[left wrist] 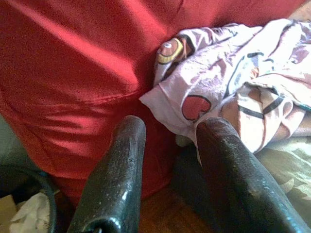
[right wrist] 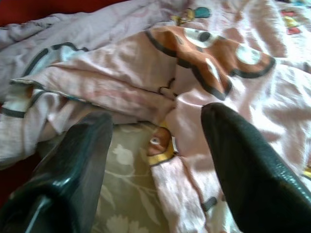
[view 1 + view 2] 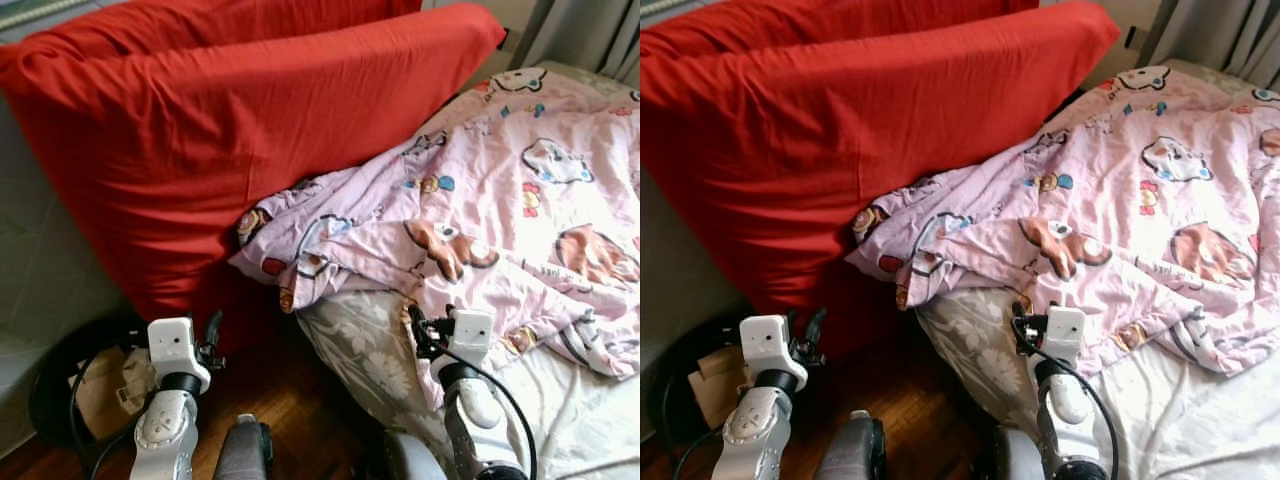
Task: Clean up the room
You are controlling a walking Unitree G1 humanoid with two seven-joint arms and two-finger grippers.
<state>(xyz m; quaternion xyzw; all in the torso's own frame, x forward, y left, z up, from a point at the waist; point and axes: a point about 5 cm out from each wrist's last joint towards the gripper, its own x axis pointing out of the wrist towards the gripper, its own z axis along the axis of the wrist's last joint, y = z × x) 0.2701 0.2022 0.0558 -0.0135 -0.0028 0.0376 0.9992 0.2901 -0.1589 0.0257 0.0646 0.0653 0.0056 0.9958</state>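
Pink cartoon-printed cotton blanket (image 3: 500, 200) lies crumpled on the bed, against the big red fabric cushion (image 3: 220, 130). Both the left gripper (image 1: 167, 160) and right gripper (image 2: 155, 145) are spread, holding nothing; the tidying seems hardly begun.

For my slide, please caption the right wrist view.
Open right gripper poised over the crumpled pink cartoon blanket.
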